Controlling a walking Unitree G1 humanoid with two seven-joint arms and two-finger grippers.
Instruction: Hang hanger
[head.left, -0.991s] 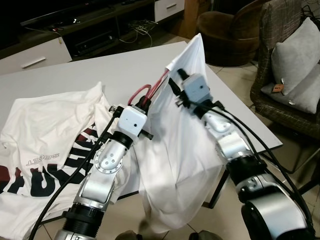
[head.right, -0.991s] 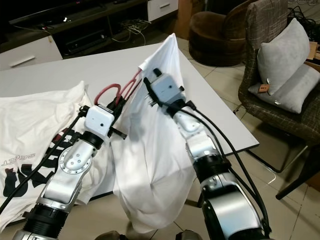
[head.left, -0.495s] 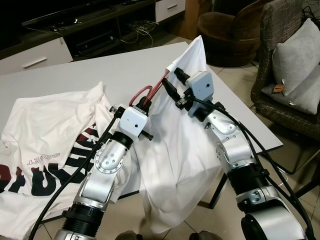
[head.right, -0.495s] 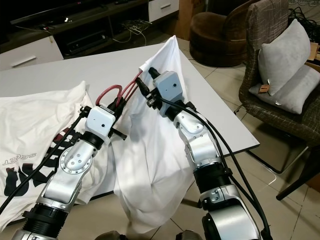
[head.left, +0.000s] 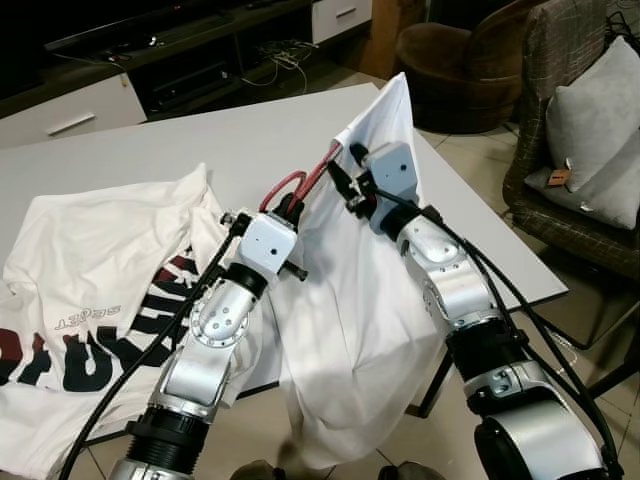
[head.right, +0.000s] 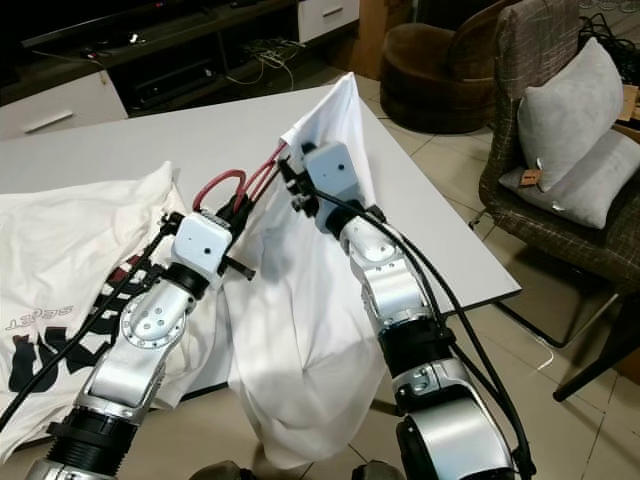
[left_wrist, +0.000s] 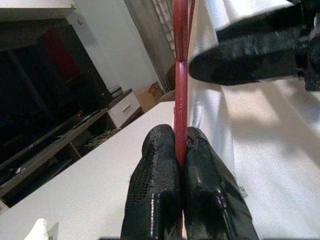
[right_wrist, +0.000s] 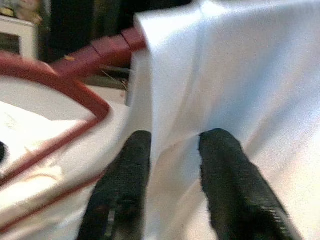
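Currently the red hanger (head.left: 296, 182) is standing above the white table (head.left: 150, 150), partly inside a plain white garment (head.left: 350, 300) that is draping from it down past the table's near edge toward the floor. The left gripper (left_wrist: 181, 150) is pinching the hanger's red bar, both black fingers pressing tight against it on either side. The right gripper (right_wrist: 172, 150) is sitting at the garment's upper part, just beside the hanger's red frame; its fingers (right_wrist: 222, 170) are standing apart with a fold of the white cloth lying between them, and contact with the cloth cannot be confirmed. The garment's top corner is rising to a peak above the right gripper. To the robot's left a second white shirt (head.left: 90, 270) with dark red and black lettering is lying spread on the table, touching the left arm. Beyond the table a dark media unit (head.left: 190, 60) with white drawers is running along the far wall. On the robot's right a brown armchair (head.left: 455, 60) and a woven chair (head.left: 570, 200) carrying grey cushions (head.left: 600, 130) are standing on the tiled floor (head.left: 580, 310).
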